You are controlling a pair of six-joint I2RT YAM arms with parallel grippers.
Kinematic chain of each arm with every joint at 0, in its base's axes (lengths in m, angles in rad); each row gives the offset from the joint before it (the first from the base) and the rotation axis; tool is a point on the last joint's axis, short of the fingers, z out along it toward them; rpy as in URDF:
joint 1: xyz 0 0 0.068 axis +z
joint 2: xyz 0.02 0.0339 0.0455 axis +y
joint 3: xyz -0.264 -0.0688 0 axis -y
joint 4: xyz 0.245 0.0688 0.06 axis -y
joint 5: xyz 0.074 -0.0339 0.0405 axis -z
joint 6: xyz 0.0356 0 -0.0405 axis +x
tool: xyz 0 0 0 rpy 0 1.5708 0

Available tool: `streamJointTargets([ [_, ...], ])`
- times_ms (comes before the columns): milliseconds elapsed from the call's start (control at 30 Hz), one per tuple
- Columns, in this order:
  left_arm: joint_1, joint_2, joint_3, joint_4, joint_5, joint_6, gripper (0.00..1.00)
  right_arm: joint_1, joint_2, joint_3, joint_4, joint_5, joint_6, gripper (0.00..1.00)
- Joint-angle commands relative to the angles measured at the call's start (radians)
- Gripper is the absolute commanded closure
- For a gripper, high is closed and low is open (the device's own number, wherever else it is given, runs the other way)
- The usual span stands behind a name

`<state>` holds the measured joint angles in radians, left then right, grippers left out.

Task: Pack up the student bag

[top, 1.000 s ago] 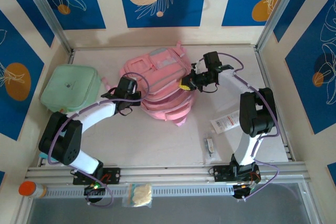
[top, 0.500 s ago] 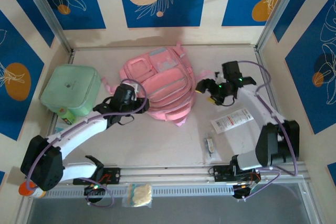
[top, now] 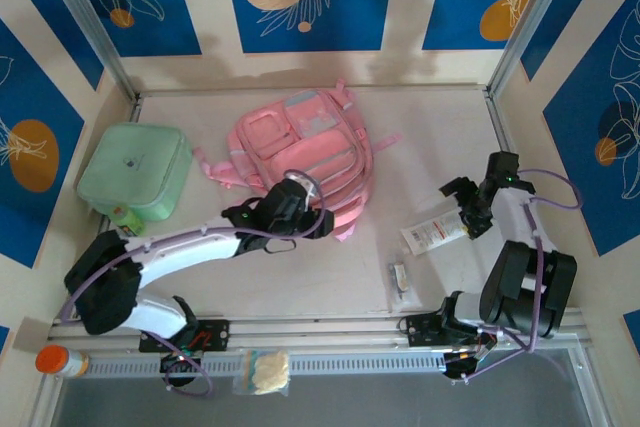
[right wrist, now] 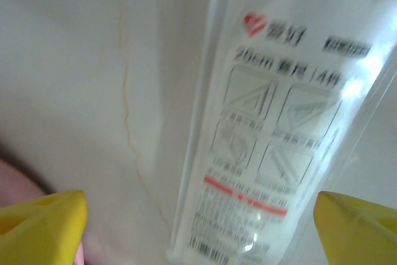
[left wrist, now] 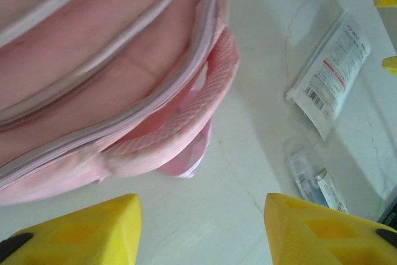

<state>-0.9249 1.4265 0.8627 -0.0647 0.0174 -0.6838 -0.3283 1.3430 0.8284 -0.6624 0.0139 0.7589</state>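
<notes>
The student bag [top: 305, 152] is pink, with grey-silver trim along its zips and a pink mesh part at its lower side. The soft case [top: 135, 172] near the left edge of the worktop [top: 340, 272] is mint green. The worktop itself is off-white, with thin brownish lines. The flat packet [top: 432, 235] near the right edge is white, with a red mark, a red band and black print. The left gripper [left wrist: 198, 231] and the right gripper [right wrist: 198, 221] are yellow at their tips. The walls [top: 340, 7] are cream with blue panels, which carry white leaf drawings and orange and peach circles.
</notes>
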Motion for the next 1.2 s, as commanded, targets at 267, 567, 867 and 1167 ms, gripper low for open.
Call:
streamJointTargets([
  [267,-0.112,0.454,0.424,0.097,-0.045,0.019,0.36,-0.062,0.302,0.102,0.127,-0.150,-0.051,0.06],
  [567,-0.122,0.733,0.731,0.007,-0.016,-0.024,0.34,0.111,0.373,0.174,0.157,-0.235,-0.052,0.08],
  [867,-0.127,0.830,0.814,-0.024,-0.010,-0.079,0.50,0.053,0.260,0.090,0.145,-0.318,-0.034,0.08],
  [1167,-0.109,0.865,0.797,-0.020,0.015,-0.107,0.79,0.023,0.164,-0.085,0.146,-0.383,-0.066,0.13],
])
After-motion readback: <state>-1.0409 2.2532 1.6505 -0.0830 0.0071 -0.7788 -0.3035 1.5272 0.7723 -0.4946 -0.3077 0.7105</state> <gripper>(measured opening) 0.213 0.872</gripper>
